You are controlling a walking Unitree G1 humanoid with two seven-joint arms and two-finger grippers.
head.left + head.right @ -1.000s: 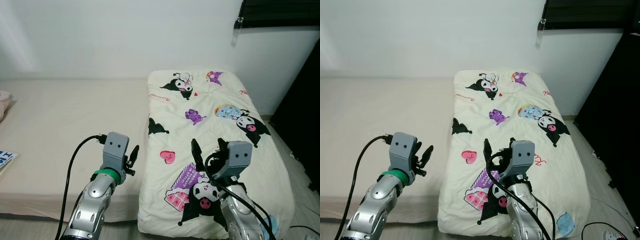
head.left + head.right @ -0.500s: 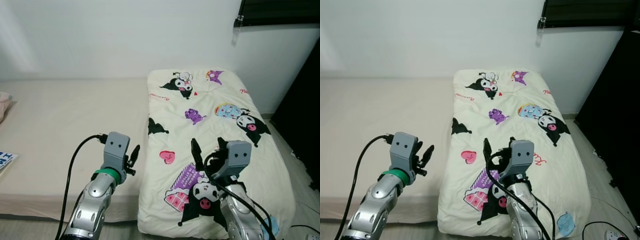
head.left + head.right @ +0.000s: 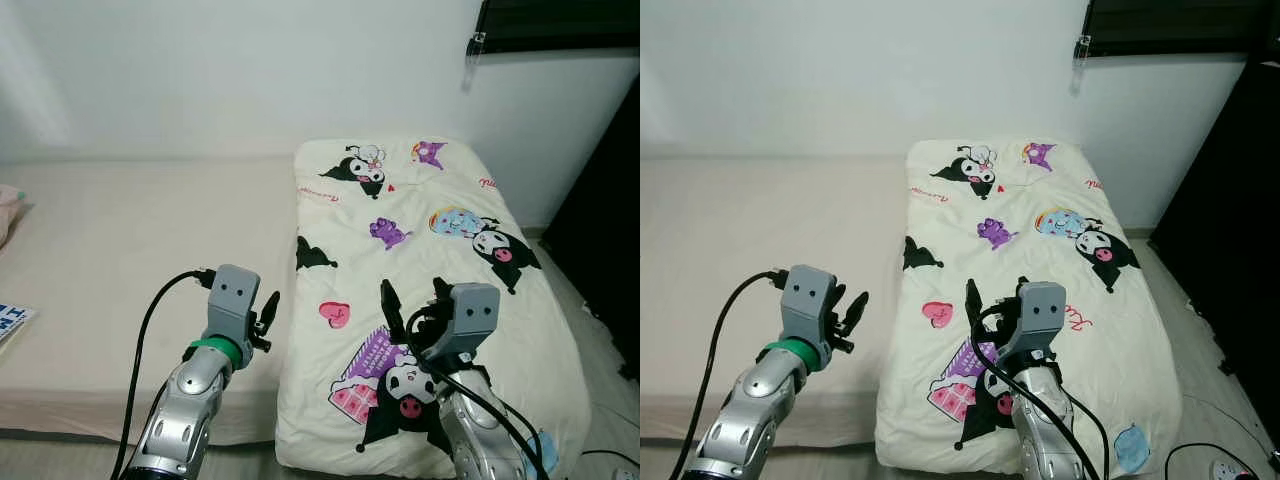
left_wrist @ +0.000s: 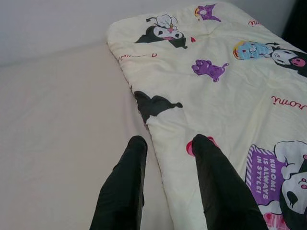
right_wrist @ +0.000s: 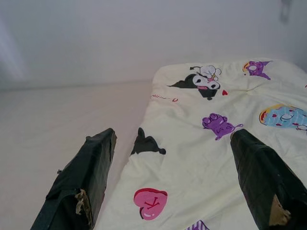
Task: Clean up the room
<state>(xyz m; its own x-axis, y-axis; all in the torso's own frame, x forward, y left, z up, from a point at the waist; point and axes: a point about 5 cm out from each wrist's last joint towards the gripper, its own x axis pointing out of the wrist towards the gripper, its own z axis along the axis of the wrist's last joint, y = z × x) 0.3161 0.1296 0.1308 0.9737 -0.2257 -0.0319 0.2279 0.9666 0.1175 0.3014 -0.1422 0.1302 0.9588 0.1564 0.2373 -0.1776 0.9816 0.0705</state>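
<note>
A soft, floppy cream cartoon-print quilt point(image 3: 420, 290) covered only the right part of the beige bed point(image 3: 130, 260). The left gripper point(image 3: 268, 318) and right gripper point(image 3: 413, 305) hovered unclenched; its near-left edge looked best to pinch.

- White wall point(image 3: 250, 70): straight ahead of both pincers, well beyond them
- Beige mattress point(image 3: 130, 230): below the left pincer point(image 3: 266, 312), spreading ahead of it and out to its outer side
- Blue-and-white printed book point(image 3: 10, 318): far to the outer side of the left pincer, on the mattress edge, cut off by the frame
- Pink soft item point(image 3: 8, 205): beyond the book, further ahead of the left pincer
- Black window blind point(image 3: 560, 25): high above and ahead of the right pincer point(image 3: 414, 300)
- Dark panel point(image 3: 610, 220): well to the outer side of the right pincer
- Grey floor point(image 3: 1200, 400): below that panel, with a white power strip point(image 3: 1225, 470)
</note>
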